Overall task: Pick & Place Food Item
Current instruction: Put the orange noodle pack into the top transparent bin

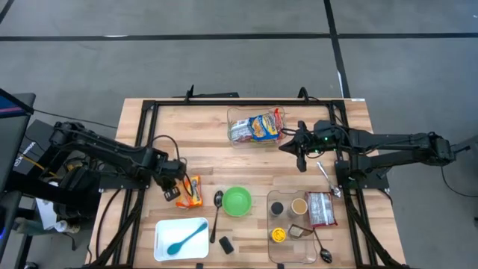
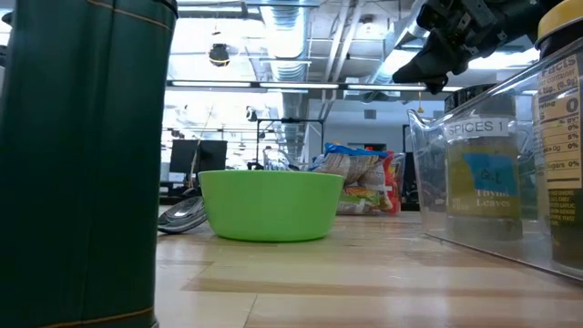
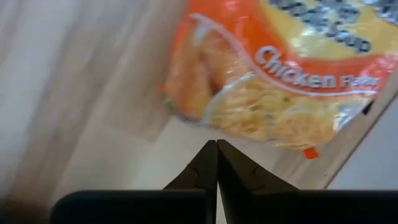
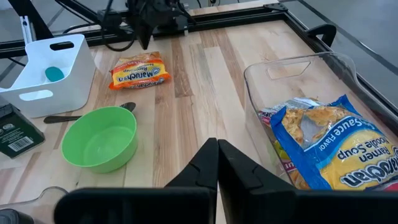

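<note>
The ramen pack (image 1: 193, 191) lies on the table, just beside the left gripper (image 1: 170, 193) — fingers together, holding nothing. Open first, then descend over the pack's middle — the right gripper (image 1: 301, 164), also closed, hovers by the bin (image 1: 237, 117).

Bare wood between green bowl (image 1: 237, 200) and clear bin (image 1: 240, 118) — spoon (image 1: 216, 213) leftward

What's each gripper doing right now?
Left gripper: closed, empty, beside the noodle packet.
Right gripper: closed, empty, near the clear bin.
</note>
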### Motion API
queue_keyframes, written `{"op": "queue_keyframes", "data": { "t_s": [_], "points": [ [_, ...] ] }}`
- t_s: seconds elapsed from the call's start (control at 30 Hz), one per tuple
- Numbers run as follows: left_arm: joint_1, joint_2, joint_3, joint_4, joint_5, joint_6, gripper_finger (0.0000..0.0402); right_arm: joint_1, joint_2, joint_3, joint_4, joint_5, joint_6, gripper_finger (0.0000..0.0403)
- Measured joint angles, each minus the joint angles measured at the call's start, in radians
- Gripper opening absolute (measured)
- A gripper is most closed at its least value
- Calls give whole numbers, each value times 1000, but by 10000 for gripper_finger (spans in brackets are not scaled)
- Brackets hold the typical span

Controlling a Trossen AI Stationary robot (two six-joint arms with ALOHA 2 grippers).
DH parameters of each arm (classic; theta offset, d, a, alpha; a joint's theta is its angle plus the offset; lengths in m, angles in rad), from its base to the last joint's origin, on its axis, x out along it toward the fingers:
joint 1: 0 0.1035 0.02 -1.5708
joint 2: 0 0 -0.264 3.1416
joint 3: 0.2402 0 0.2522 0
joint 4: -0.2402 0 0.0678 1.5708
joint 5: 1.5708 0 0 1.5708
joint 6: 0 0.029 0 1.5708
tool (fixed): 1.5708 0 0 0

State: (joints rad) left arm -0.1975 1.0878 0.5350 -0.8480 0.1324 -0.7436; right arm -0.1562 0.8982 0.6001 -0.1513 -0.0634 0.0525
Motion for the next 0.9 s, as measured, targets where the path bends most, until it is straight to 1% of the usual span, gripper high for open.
{"op": "queue_keyframes", "data": {
  "t_s": [0.3, 0.5, 0.63, 0.77, 0.9],
  "points": [
    [-105, 82, 0, 114, 1, -2, 0, 0, 0, 0, -16, 0, 0, 0],
    [-114, 152, 0, 207, 7, 6, 0, 0, 0, 0, -15, 0, 0, 0],
    [-103, 171, 0, 326, -7, 83, 0, 0, 0, 0, -14, 0, 0, 0],
    [-91, 168, 0, 437, -68, 154, 0, 0, 0, 0, -14, 0, 0, 0],
    [-72, 162, 0, 495, -153, 191, 0, 0, 0, 0, -14, 0, 0, 0]
  ]
}}
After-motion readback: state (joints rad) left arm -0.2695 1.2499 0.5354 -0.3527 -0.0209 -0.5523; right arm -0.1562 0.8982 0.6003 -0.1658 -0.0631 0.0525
